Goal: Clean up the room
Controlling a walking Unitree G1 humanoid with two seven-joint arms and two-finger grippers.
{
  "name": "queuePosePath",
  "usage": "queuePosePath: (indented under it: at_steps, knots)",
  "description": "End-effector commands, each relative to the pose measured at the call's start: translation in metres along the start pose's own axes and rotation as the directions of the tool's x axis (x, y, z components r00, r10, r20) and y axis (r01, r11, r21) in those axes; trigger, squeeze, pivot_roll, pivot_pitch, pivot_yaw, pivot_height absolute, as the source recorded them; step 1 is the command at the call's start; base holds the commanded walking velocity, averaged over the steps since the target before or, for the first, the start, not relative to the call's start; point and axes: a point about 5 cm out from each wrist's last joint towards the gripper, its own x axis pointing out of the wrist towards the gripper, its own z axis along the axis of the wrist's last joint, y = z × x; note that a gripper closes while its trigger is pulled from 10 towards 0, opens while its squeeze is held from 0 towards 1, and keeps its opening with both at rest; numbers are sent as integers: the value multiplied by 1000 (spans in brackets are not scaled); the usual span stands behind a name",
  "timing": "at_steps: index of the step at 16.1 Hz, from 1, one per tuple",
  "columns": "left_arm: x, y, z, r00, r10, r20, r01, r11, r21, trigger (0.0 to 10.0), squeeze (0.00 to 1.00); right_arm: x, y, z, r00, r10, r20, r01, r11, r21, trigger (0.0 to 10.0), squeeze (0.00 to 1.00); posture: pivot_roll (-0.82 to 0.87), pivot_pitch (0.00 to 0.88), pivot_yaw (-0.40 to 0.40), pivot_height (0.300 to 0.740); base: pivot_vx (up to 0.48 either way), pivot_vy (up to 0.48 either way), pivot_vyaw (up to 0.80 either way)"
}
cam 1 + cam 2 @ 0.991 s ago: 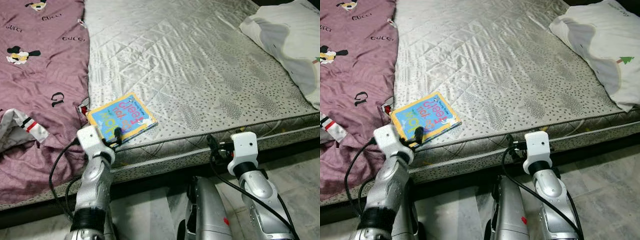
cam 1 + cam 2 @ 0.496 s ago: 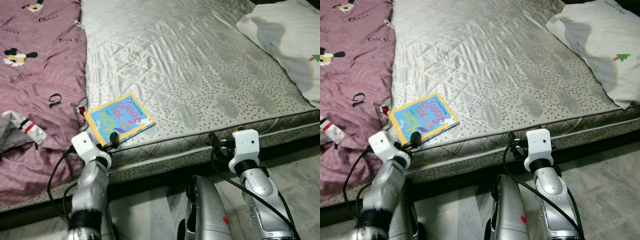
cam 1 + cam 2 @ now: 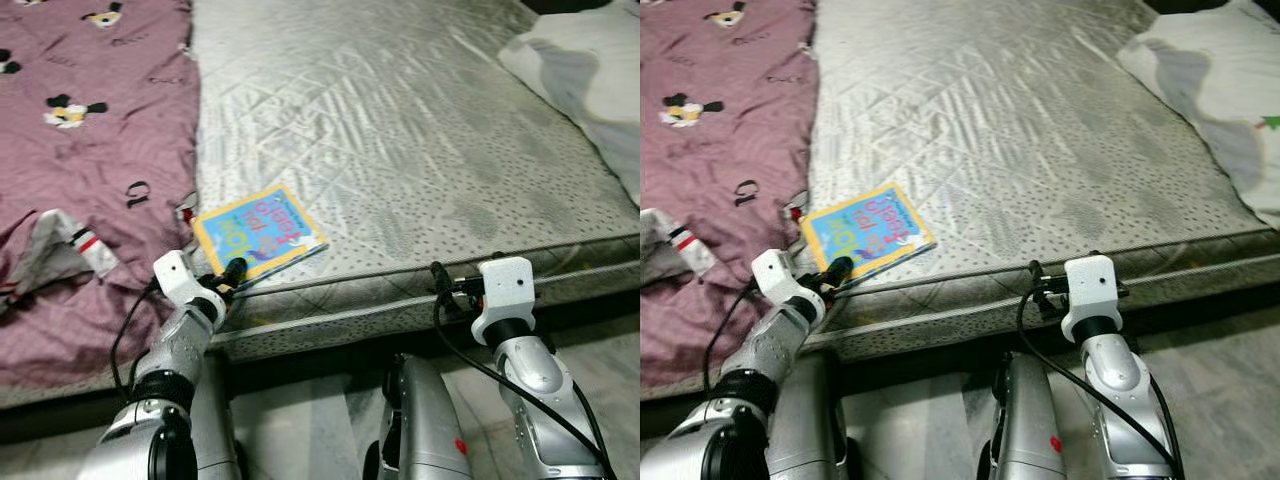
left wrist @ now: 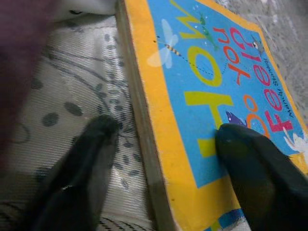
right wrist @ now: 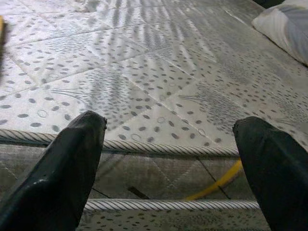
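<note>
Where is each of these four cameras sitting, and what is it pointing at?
Left and right eye views: on the head, looking down at the mattress; both silver arms show.
Left wrist view: on the left arm, along the left gripper, its fingers astride the book edge.
Right wrist view: along the open right gripper, toward the mattress edge.
Shared: the book in the eye and left wrist views.

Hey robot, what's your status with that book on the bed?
Left gripper open, straddling book edge. Right gripper open at mattress edge. Nothing blocking.

Yellow-blue book (image 3: pixel 258 228), grey dotted mattress (image 3: pixel 400 130), maroon blanket (image 3: pixel 90 130)
</note>
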Motion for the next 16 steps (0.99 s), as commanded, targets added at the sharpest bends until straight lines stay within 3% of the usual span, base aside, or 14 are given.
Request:
queuePosePath:
  at_steps: [1,10,14,16]
  knots:
    - [2,-11,-29,988,-60,-140,53,997,-55,0,0,-2,-3,2,1000,-10,2,10,1000,-4,10000,0,-171,205,-57,493,0,0,0]
    - [13,-39,-14,964,-233,-130,230,972,-38,0,0,-15,-4,2,1000,-27,-12,27,1000,-9,10000,0,-190,257,-57,493,0,0,0]
    - [17,-58,-7,937,-329,-116,333,943,16,0,0,-26,-5,-1,999,-40,-34,40,999,-10,10000,0,-199,290,-49,493,0,0,0]
    - [21,-76,1,914,-392,-102,402,908,119,0,0,-29,-5,-1,998,-49,-43,49,999,-8,10000,0,-196,302,-43,493,0,0,0]
